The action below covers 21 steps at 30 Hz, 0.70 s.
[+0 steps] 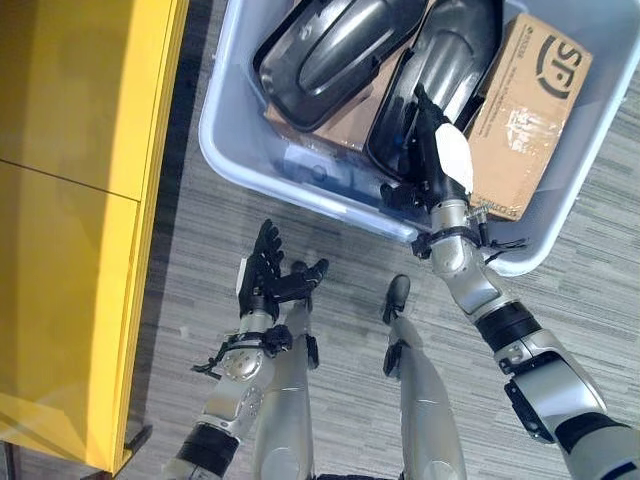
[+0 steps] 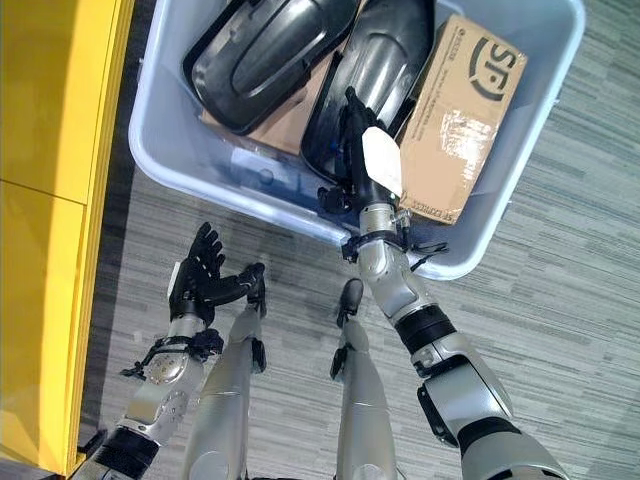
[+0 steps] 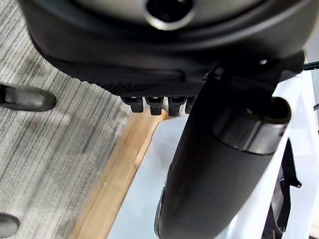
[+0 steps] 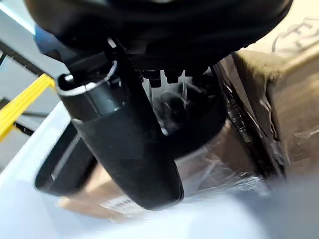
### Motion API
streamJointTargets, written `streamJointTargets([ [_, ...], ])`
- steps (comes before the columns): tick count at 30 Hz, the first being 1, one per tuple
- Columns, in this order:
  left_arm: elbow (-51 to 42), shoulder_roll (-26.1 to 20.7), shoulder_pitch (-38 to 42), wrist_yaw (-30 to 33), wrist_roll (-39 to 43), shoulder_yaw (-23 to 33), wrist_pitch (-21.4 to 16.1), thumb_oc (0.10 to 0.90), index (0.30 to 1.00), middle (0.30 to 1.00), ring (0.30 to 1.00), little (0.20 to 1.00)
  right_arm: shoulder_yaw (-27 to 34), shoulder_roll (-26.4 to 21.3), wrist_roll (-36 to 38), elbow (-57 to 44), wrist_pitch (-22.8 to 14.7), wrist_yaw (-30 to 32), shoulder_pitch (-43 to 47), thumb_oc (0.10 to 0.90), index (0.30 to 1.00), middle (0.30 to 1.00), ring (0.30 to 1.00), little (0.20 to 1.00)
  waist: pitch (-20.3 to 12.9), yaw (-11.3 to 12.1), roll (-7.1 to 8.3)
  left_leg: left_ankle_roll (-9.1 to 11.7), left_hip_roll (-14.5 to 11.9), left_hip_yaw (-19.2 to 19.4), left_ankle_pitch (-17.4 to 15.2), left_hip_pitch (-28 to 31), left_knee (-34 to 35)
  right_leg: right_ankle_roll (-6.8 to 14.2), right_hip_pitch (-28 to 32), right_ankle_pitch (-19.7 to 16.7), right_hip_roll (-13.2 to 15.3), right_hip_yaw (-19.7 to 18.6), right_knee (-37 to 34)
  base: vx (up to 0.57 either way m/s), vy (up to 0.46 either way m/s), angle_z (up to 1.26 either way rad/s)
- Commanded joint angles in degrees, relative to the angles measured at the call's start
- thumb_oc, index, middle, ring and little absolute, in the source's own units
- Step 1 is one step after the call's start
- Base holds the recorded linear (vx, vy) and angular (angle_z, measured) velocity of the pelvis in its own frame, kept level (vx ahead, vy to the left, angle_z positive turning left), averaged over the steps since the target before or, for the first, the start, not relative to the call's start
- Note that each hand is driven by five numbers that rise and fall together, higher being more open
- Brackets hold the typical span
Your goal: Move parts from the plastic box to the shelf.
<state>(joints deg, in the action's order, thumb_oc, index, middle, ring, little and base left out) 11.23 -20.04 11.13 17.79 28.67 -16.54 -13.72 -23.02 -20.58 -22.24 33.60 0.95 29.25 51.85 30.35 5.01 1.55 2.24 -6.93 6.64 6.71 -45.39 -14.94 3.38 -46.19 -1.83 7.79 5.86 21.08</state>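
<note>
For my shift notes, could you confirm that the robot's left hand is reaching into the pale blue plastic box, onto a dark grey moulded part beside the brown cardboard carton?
Not quite: it is the right hand that reaches into the pale blue plastic box, onto the dark grey moulded part beside the brown cardboard carton. The left eye view shows the left hand open over the floor.

Place: a workshop or storage area of an industrial kind is suggested.
Floor: grey striped carpet tiling [image 1: 330,400] is seen across the lower and middle frame, of the sort laid in commercial rooms.
Shelf: a bright yellow metal-looking unit [image 1: 70,200] is seen along the left edge of the frame.
Plastic box: a pale blue-grey tote [image 1: 240,150] is set on a wooden-edged stand at the upper centre.
Contents: dark moulded plastic parts [image 1: 340,50] and a taped brown cardboard carton [image 1: 525,110] are seen inside the tote, as goods are kept in a parts store.
</note>
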Motion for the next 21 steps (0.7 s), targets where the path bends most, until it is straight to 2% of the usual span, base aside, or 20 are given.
streamJointTargets([
  [1,-5.96,-1.24,-0.48,3.1,-2.52,1.14,-3.37,0.9,1.0,1.0,1.0,1.0,-0.99,0.22,-3.14,-2.42,-0.76,5.65,5.29,0.9,1.0,1.0,1.0,1.0,-0.55,0.33,-2.52,0.13,0.89,-6.94,-14.72,-5.28,-15.44,2.28,-1.67,3.76,-1.51,-1.77,4.03,-0.08,0.029,0.1],
  [2,-5.98,-1.23,-0.41,3.13,-2.54,1.14,-3.41,0.9,1.0,1.0,1.0,1.0,-1.03,0.22,-3.12,-2.36,-0.8,5.73,5.4,0.9,1.0,1.0,1.0,1.0,-0.55,0.2,-2.46,-0.15,0.93,-6.61,-13.3,-6.57,-15.68,1.91,-2.7,2.57,-1.32,-1.48,3.89,-0.04,0.012,0.05],
  [5,-5.59,-0.98,0.41,4.4,-2.86,0.8,-3.03,0.9,1.0,1.0,1.0,1.0,-0.99,1.55,-2.91,-0.67,-0.22,7.23,5.63,0.9,1.0,1.0,1.0,1.0,-0.55,0.1,-3.06,-0.39,0.84,-6.96,-14.08,-9.98,-18.76,1.68,-6.34,3.85,-1.14,-1.4,7.91,-0.01,0.013,0.01],
  [6,-5.27,-0.94,0.74,4.61,-2.74,0.67,-2.97,0.9,1.0,1.0,1.0,1.0,-1.04,2.1,-2.54,0.21,-0.08,7.34,5.72,0.9,1.0,1.0,1.0,1.0,-0.55,0.21,-3.38,-0.23,0.87,-7.43,-16.1,-9.86,-19.95,1.94,-6.37,5.79,-1.3,-1.75,9.52,0.07,0.016,-0.02],
  [8,-5.08,-0.94,1.08,4.69,-2.88,0.34,-2.86,0.9,1.0,1.0,1.0,1.0,-1.09,2.45,-2.15,0.89,0.01,7.64,5.85,0.9,1.0,1.0,1.0,1.0,-0.55,0.08,-3.56,-0.23,0.97,-7.43,-16.24,-10.54,-20.48,1.89,-7.16,6.11,-1.22,-1.68,10.33,0.04,0.009,-0.03],
  [9,-5.1,-1.04,1.33,4.94,-2.84,-0.32,-2.98,0.9,1.0,1.0,1.0,1.0,-1.19,3.58,-1.01,3.47,0.09,8.13,6.07,0.9,1.0,1.0,1.0,1.0,-0.55,0.2,-4.26,-0.38,1.17,-7.69,-16.43,-11.56,-21.31,1.8,-8.4,6.59,-0.85,-1.61,11.75,0.01,0.005,-0.05],
  [15,-5.16,-1.53,1.96,5.12,-1.71,-1.85,-3.44,0.9,1.0,1.0,1.0,1.0,-1.89,5.09,1.74,10.79,0.05,9.81,8.38,0.9,1.0,1.0,1.0,1.0,-0.55,0.41,-6.1,-0.43,1.81,-7.72,-16.57,-13.77,-22.57,1.65,-11.14,7.44,-0.23,-2.12,13.9,0.0,0.008,-0.01],
  [18,-5.38,-1.93,2.11,5.37,-1.75,-2.09,-3.47,0.9,1.0,1.0,1.0,1.0,-1.75,5.42,2.97,13.16,0.05,10.68,8.93,0.9,1.0,1.0,1.0,1.0,-0.55,0.59,-6.52,-0.48,1.93,-7.52,-16.61,-14.33,-22.68,1.51,-11.89,7.64,-0.1,-2.36,14.43,0.0,0.0,0.0],
  [19,-5.31,-1.87,2.08,5.4,-1.74,-2.17,-3.38,0.9,1.0,1.0,1.0,1.0,-1.71,5.6,3.61,14.13,0.07,10.76,8.82,0.602,0.583,0.583,0.583,0.583,-0.55,0.62,-6.58,-0.52,2.02,-7.48,-16.68,-14.54,-22.91,1.46,-12.06,7.71,-0.05,-2.27,14.67,0.0,0.0,0.0],
  [20,-5.11,-1.91,2.42,5.51,-1.88,-2.27,-3.19,0.9,1.0,1.0,1.0,1.0,-1.9,5.57,4.04,14.65,0.04,10.76,8.92,0.4,0.3,0.3,0.3,0.3,-0.55,0.7,-6.63,-0.51,2.11,-7.44,-16.7,-14.8,-23.17,1.44,-12.18,7.72,-0.04,-2.35,14.74,0.0,0.0,0.0],
  [21,-4.95,-1.82,2.69,5.63,-2.0,-2.4,-3.11,0.9,1.0,1.0,1.0,1.0,-1.89,5.8,4.83,15.8,-0.03,10.82,8.82,0.4,0.3,0.3,0.3,0.3,-0.55,0.67,-6.77,-0.53,2.22,-7.31,-16.61,-14.8,-22.99,1.38,-12.25,7.78,0.08,-2.23,14.75,0.0,0.0,0.0],
])
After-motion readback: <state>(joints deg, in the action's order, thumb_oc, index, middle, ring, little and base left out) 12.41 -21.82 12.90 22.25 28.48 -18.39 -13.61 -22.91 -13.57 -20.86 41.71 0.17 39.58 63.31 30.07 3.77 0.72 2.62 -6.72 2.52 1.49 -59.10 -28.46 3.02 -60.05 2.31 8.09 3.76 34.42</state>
